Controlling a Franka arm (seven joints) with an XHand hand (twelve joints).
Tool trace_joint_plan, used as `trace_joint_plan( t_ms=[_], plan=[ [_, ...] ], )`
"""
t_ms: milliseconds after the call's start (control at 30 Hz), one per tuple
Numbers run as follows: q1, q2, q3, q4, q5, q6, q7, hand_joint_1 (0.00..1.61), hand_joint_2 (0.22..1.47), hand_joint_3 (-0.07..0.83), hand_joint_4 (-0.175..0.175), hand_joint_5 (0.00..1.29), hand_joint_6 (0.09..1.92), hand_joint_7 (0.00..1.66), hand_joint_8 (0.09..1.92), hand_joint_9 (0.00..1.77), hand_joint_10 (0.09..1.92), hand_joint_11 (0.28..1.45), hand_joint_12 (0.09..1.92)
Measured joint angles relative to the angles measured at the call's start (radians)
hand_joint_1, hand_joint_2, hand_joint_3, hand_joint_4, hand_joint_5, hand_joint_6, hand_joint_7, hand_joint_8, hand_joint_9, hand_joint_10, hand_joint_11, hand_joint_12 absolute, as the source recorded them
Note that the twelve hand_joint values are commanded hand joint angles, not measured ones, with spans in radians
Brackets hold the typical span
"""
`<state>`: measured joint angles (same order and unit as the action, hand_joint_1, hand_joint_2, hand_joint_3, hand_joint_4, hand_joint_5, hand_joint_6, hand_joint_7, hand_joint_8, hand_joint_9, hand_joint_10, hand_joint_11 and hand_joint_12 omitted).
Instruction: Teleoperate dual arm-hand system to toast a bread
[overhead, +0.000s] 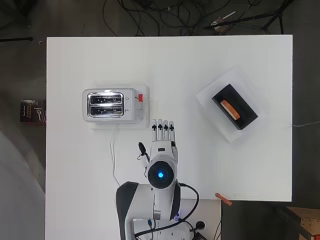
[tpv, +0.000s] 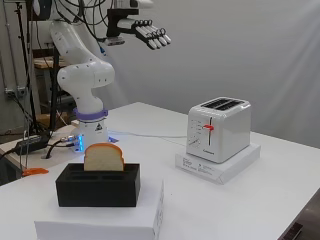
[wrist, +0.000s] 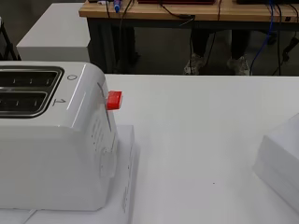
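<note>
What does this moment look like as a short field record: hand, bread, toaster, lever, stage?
hand: the hand is open, fingers straight, raised high above the table, holding nothing
bread: one slice of bread stands upright in the black holder, which sits on a white box
toaster: the white toaster sits on a flat white box, both slots empty
lever: the red lever is near the top of its slot
stage: bread not yet picked up
</note>
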<state>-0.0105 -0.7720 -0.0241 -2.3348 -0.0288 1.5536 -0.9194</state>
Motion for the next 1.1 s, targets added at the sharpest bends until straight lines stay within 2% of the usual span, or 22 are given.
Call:
trace_joint_plan(
  t_ms=[233, 300, 433, 600, 767, 1000, 1100],
  plan=[
    [-0.024, 0.048, -0.138, 0.109, -0.080, -0.047, -0.039, 0.18, 1.19, 0.004, -0.117, 0.27, 0.09, 0.37, 0.09, 0.46, 0.09, 0.46, 0.09],
    [-0.029, 0.093, -0.149, 0.151, -0.091, -0.068, -0.017, 0.17, 1.18, -0.002, -0.101, 0.27, 0.09, 0.37, 0.09, 0.45, 0.09, 0.44, 0.09],
    [-0.041, 0.238, -0.231, 0.266, -0.123, -0.103, 0.014, 0.15, 1.11, -0.013, -0.031, 0.30, 0.09, 0.38, 0.09, 0.48, 0.09, 0.47, 0.09],
    [-0.066, 0.509, -0.344, 0.471, -0.134, -0.183, -0.019, 0.13, 1.03, -0.003, 0.004, 0.40, 0.09, 0.50, 0.09, 0.55, 0.09, 0.45, 0.09],
    [-0.084, 0.696, -0.450, 0.521, -0.128, -0.153, -0.073, 0.12, 1.04, 0.004, 0.015, 0.43, 0.09, 0.53, 0.09, 0.58, 0.09, 0.44, 0.09],
    [-0.098, 0.813, -0.513, 0.571, -0.110, -0.116, -0.174, 0.17, 1.03, -0.002, 0.019, 0.42, 0.09, 0.52, 0.09, 0.59, 0.09, 0.44, 0.09],
    [0.018, 0.802, -0.539, 0.573, -0.174, -0.113, -0.157, 0.20, 1.04, -0.001, 0.009, 0.42, 0.09, 0.50, 0.09, 0.58, 0.09, 0.44, 0.09]
  ],
)
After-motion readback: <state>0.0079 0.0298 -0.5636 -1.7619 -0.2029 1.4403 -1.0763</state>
